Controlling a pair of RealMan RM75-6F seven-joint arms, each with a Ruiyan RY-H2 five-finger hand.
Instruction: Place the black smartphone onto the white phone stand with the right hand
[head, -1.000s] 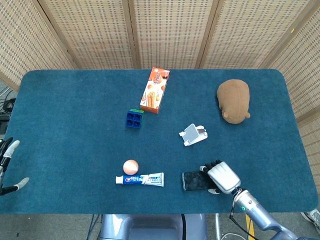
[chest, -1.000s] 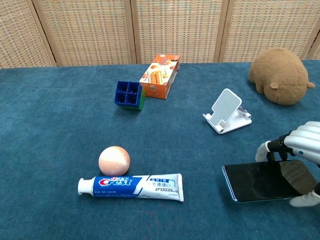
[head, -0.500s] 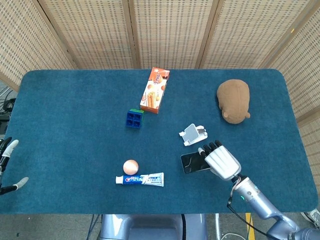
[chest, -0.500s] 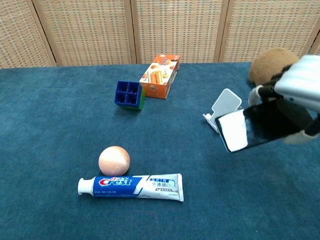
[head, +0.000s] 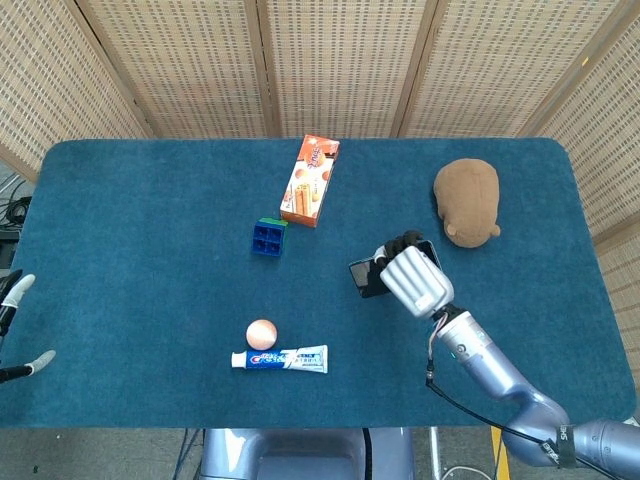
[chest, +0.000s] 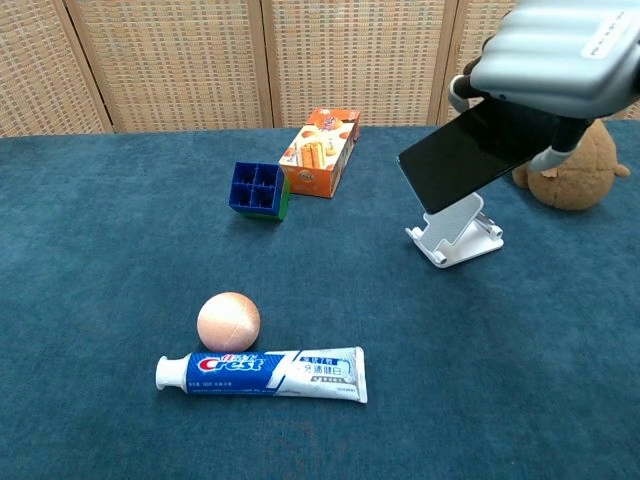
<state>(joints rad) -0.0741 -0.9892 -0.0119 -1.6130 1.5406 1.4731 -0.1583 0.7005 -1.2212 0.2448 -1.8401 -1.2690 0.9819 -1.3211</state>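
Gripping phone (chest: 468, 152) in right hand (chest: 552, 48), long axis tilted, low end over stand (chest: 455, 238); bare cloth leftward.

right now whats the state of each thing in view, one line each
black smartphone: held in the air, tilted, above the stand, not yet seated
right hand: grips the smartphone
white phone stand: upright on the table, empty
left hand: at the table's edge, fingers apart, holding nothing
toothpaste tube: lying flat, cap on
snack box: lying closed
plush toy: resting on the table
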